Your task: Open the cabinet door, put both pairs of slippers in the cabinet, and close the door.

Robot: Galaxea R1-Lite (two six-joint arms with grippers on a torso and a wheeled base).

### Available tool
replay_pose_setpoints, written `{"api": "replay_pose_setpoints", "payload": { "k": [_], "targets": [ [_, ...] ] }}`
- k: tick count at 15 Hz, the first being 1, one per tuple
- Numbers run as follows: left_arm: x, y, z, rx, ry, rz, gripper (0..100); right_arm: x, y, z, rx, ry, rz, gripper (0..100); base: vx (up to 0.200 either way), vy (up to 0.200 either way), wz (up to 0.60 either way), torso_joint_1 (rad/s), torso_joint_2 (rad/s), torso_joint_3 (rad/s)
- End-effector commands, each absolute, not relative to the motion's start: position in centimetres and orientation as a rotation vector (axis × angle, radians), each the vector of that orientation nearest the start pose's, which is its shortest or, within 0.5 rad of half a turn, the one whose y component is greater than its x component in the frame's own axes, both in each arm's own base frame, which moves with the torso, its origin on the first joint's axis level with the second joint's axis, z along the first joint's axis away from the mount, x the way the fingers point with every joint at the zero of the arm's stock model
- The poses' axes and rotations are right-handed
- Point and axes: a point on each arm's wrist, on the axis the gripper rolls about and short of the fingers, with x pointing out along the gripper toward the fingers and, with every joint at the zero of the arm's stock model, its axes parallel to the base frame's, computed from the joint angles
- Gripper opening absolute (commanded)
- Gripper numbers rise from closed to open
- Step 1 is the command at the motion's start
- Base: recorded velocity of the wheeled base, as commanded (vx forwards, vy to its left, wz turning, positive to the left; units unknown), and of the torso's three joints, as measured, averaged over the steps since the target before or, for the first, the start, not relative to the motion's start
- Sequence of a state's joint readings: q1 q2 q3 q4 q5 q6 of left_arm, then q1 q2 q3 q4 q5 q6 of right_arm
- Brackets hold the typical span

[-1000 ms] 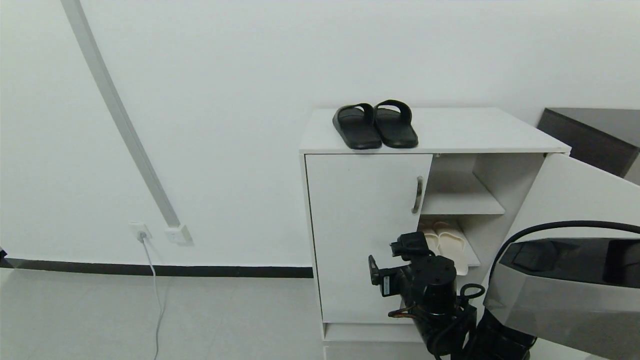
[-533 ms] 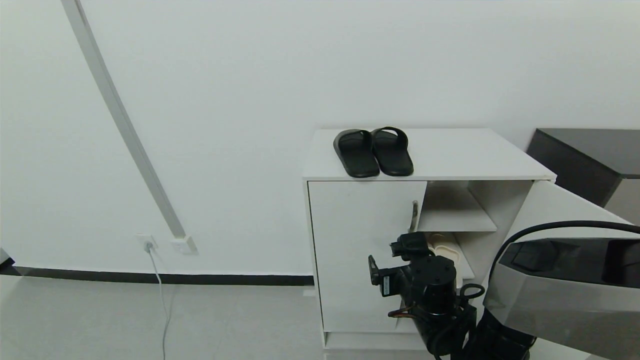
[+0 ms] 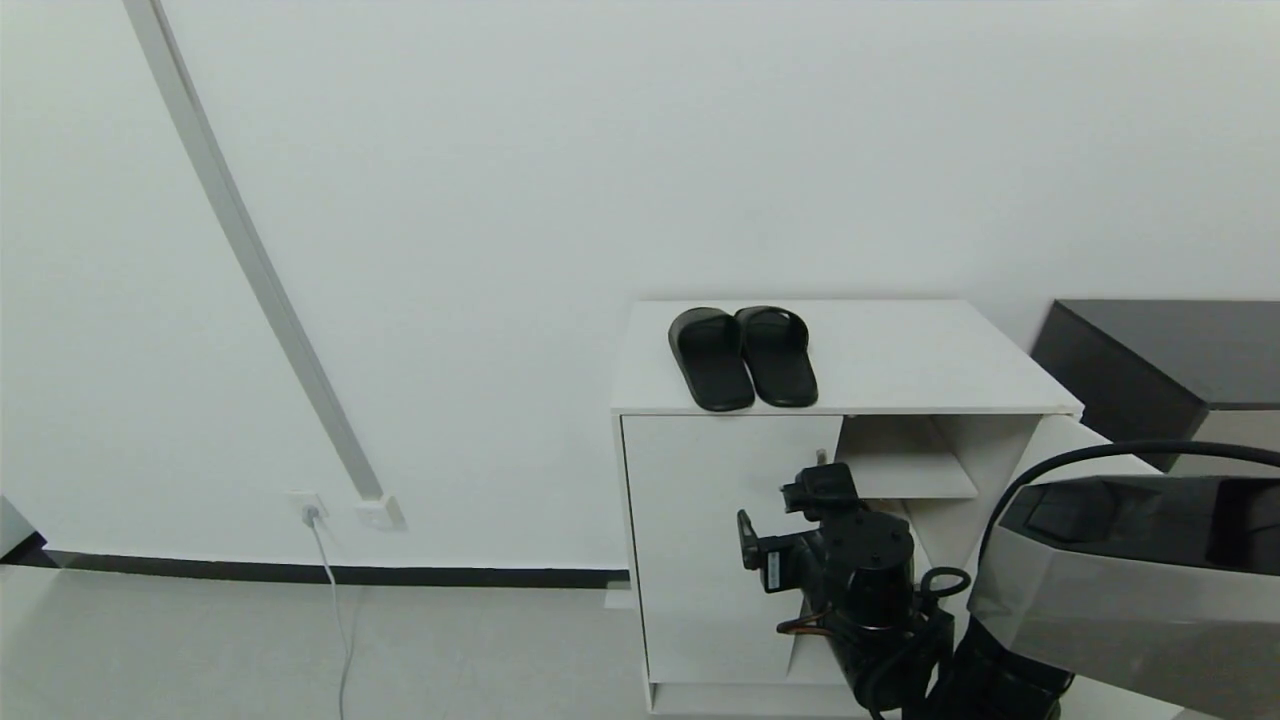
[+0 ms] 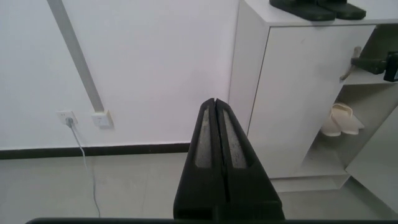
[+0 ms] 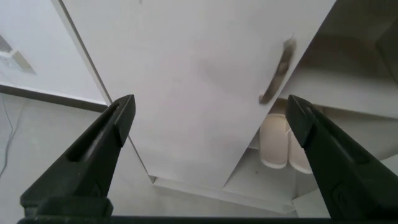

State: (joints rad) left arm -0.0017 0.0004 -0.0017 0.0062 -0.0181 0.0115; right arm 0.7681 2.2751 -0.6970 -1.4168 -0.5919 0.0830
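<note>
A pair of black slippers lies side by side on top of the white cabinet, toward its left half. The cabinet's left door is closed and its right door is swung open. A pair of white slippers rests on a lower shelf inside, also seen past the door handle as pale toes. My right gripper is open, held low facing the closed left door. My left gripper is shut on nothing, off to the cabinet's left above the floor.
A dark low cabinet stands right of the white one. A grey conduit runs down the wall to a socket with a cable. Bare floor stretches to the left.
The whole head picture has shifted downward, so the camera has risen. The white slippers have slipped behind my right arm in that view. The things themselves have not moved.
</note>
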Motion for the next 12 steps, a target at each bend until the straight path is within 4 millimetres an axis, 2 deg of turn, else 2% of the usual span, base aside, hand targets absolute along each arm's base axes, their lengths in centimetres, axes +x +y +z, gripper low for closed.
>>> {"api": "replay_pose_setpoints", "payload": {
  "k": [1, 10, 12],
  "targets": [
    [-2.28, -0.04, 7.53, 0.011, 0.006, -0.020, 0, 27.20, 24.47, 3.81, -0.018, 0.131, 0.169, 100, 0.000, 0.000, 0.00, 0.261, -0.59, -0.334],
    [-2.28, -0.04, 7.53, 0.011, 0.006, -0.020, 0, 27.35, 24.31, 3.72, -0.013, 0.128, 0.163, 100, 0.000, 0.000, 0.00, 0.182, -0.40, -0.219],
    [-2.28, -0.04, 7.53, 0.011, 0.006, -0.020, 0, 27.37, 24.32, 3.84, -0.008, 0.118, 0.164, 100, 0.000, 0.000, 0.00, 0.071, -0.15, -0.076]
  ]
}}
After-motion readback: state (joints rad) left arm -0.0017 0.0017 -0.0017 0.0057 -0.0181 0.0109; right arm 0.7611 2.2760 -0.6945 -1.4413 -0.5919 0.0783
